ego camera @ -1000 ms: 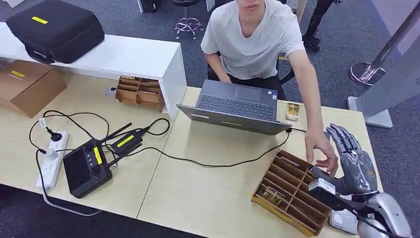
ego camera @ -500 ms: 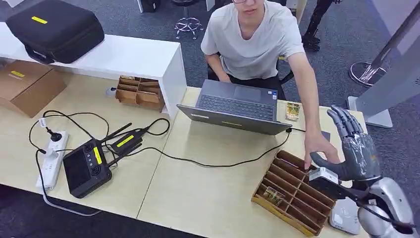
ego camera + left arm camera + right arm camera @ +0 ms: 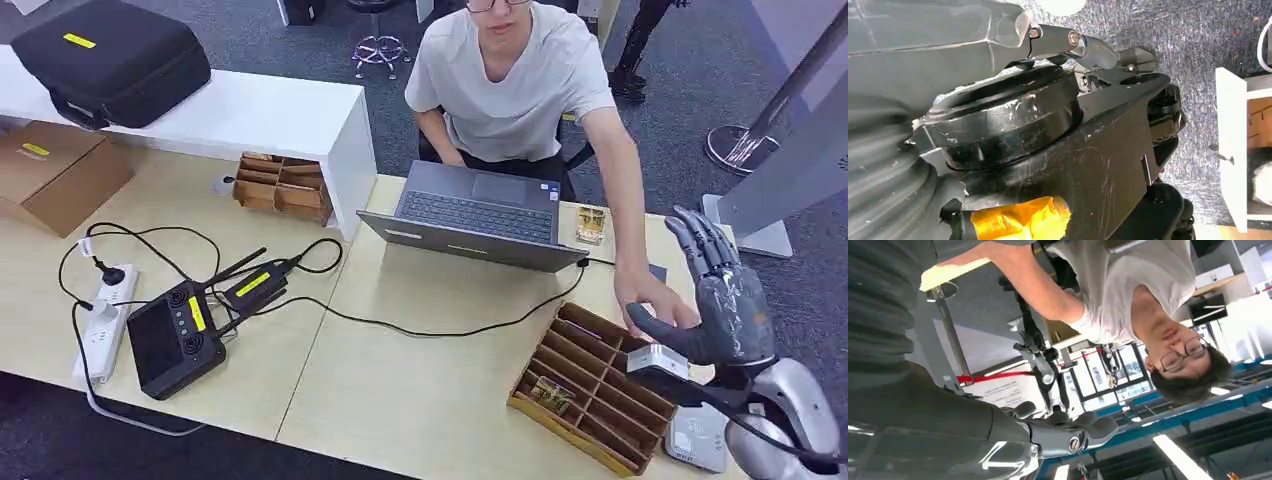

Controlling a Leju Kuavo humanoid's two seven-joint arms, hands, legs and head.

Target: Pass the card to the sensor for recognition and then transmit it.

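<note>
My right hand (image 3: 722,300) is raised above the table's right end, fingers spread and pointing away from me, nothing in it. The right wrist view shows its thumb and fingers (image 3: 1068,436) held apart in the air. A person's hand (image 3: 650,295) rests on the table right beside my thumb. The white sensor pad (image 3: 697,437) lies at the near right corner, below my wrist. One card (image 3: 591,225) lies next to the laptop, and another card (image 3: 552,393) sits in a slot of the wooden divider tray (image 3: 590,345). My left hand (image 3: 1048,40) hangs down, its thumb stretched out and wrapped in yellow-orange tape.
An open laptop (image 3: 480,215) stands mid-table in front of the seated person (image 3: 515,80), its black cable (image 3: 440,330) running across the desk. A controller (image 3: 172,340), power strip (image 3: 105,320) and second wooden tray (image 3: 283,185) lie to the left.
My right hand has lifted and drifted away from me, uncovering more of the white sensor pad. The person's hand has stayed beside my thumb.
</note>
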